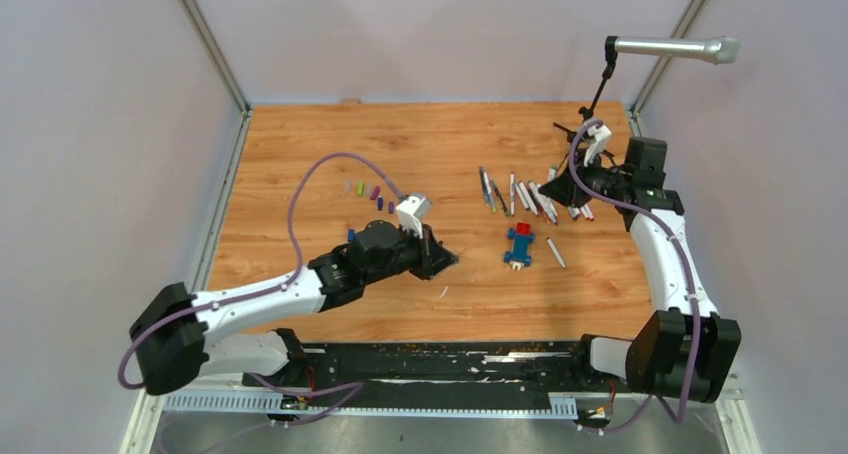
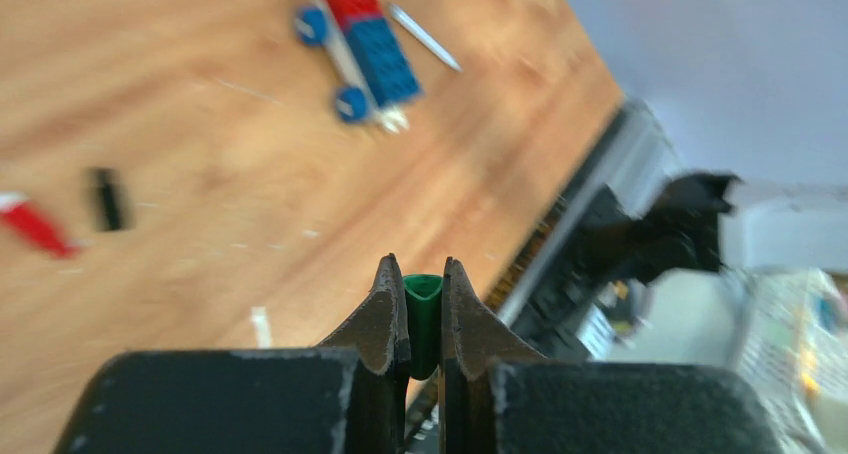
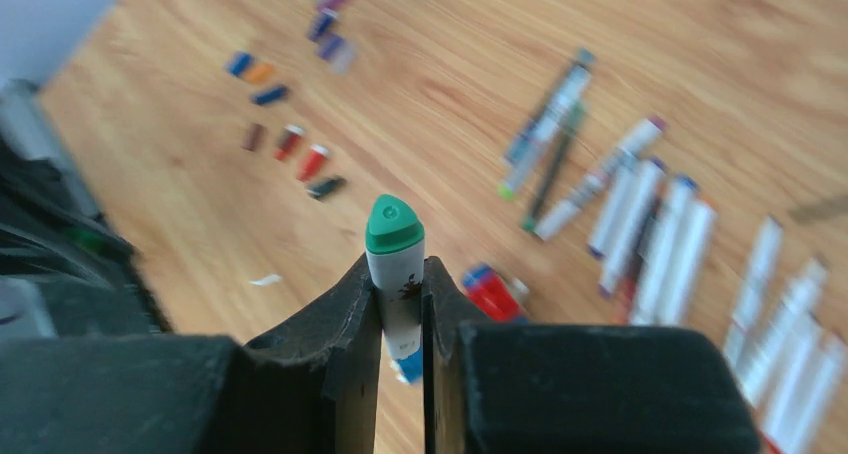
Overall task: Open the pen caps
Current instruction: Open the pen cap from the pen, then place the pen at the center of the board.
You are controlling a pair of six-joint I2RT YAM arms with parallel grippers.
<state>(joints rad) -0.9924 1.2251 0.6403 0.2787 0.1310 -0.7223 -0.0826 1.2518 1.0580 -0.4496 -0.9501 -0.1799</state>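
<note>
Left gripper pinches a green cap, right gripper pinches a green-ended pen by the barrel; held well apart, likely for separate set-down.

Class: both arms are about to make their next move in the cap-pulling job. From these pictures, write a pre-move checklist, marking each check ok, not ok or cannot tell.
1. Is the left gripper shut on the green cap? Ok.
2. Is the right gripper shut on the pen? Ok.
3. Are cap and pen fully apart? Ok, the arms are well separated in the top view.
4. Is the green end on the held pen a second cap? Cannot tell.
5. Is there bare table beside the loose caps for setting the cap down? Ok.
6. Are the pens in the pile capped? Cannot tell, too small.
</note>
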